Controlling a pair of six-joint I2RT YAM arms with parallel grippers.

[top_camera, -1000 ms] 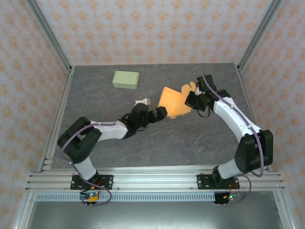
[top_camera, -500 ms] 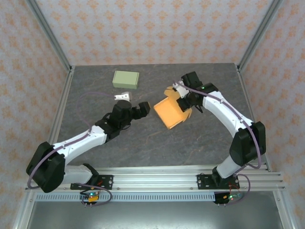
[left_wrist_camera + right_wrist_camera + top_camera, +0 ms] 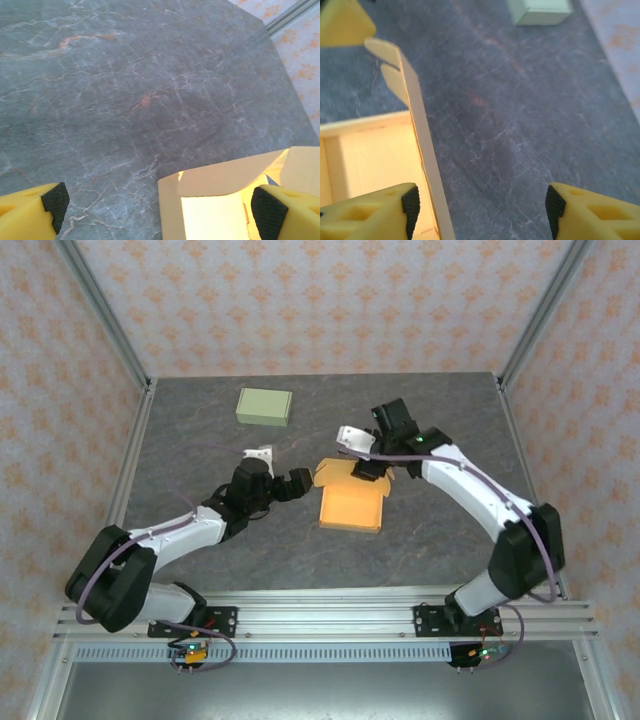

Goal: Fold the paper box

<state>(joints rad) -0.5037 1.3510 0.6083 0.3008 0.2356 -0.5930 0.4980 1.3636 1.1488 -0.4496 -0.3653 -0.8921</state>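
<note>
Orange paper box (image 3: 350,508) rests on grey marbled surface (image 3: 190,440); right jaws wide astride its far wall, left jaws wide alongside, poised for folding.

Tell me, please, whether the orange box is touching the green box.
Apart. The top view shows bare table between the orange box and the green box.

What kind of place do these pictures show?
Probably a robot test booth: aluminium frame posts, patterned wallpaper walls, and a left arm and right arm bolted to a rail at a grey table.
</note>
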